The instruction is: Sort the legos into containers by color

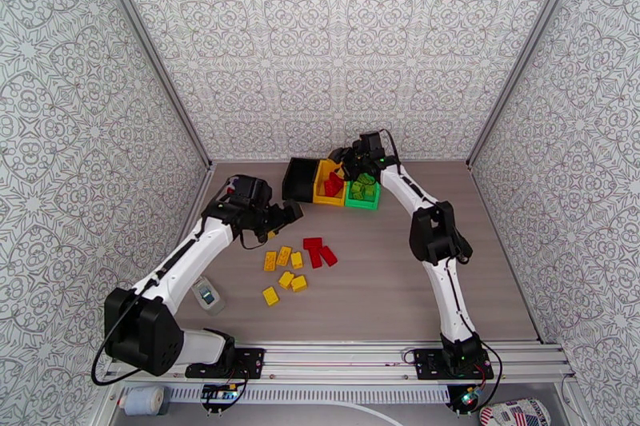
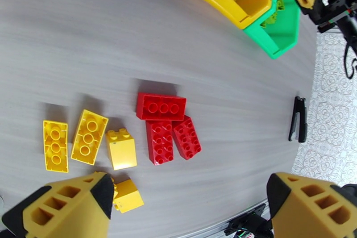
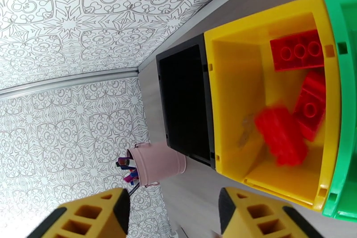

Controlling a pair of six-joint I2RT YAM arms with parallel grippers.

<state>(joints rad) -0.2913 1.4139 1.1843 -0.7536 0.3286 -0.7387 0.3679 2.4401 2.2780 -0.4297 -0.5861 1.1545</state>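
Three red legos (image 2: 160,107) lie together mid-table, with several yellow legos (image 2: 89,136) to their left; the same group (image 1: 318,250) shows in the top view. My left gripper (image 2: 187,207) hovers open well above the table, holding nothing. The containers stand in a row at the back: black (image 1: 300,178), yellow (image 1: 323,197) and green (image 1: 360,203). My right gripper (image 3: 174,216) hangs open over the yellow bin (image 3: 232,100). That bin holds red bricks (image 3: 296,49), one of them blurred (image 3: 281,138). Green bricks (image 1: 364,184) fill the green bin.
A pink cup of pens (image 3: 156,163) stands beyond the black bin (image 3: 185,100). A small white device (image 1: 208,294) lies by the left arm. A black clip-like object (image 2: 298,118) rests on the table right of the red bricks. Patterned walls close three sides.
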